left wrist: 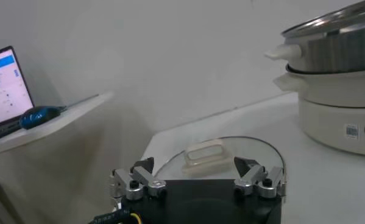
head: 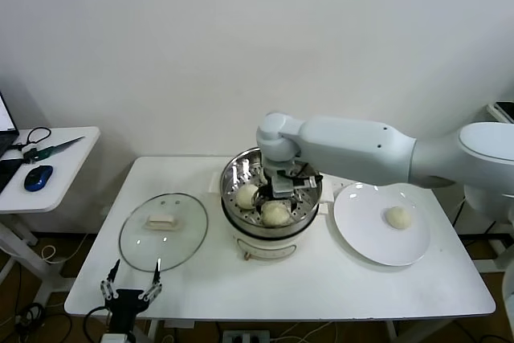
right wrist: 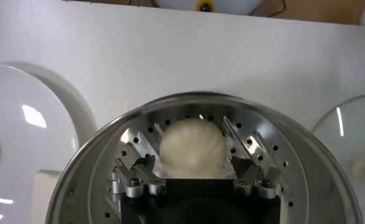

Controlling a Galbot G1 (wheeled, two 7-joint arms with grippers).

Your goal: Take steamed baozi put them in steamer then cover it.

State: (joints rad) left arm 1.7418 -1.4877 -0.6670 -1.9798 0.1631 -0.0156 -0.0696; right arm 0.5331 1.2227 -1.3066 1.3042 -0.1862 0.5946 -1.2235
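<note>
Nearest the camera, the left gripper (head: 130,291) waits open and empty at the near edge of the desk (head: 321,287), just short of the cover (head: 164,230), which lies flat to the left of the steamer (head: 271,198). Two steamed baozi (head: 275,213) show on the steamer's tray, a third may be hidden, and one (head: 398,217) remains on the plate (head: 361,238) at right, so the task looks over half done with covering left. Over the tray, the right gripper (right wrist: 195,165) is spread wide around a bun, not clamping it.
</note>
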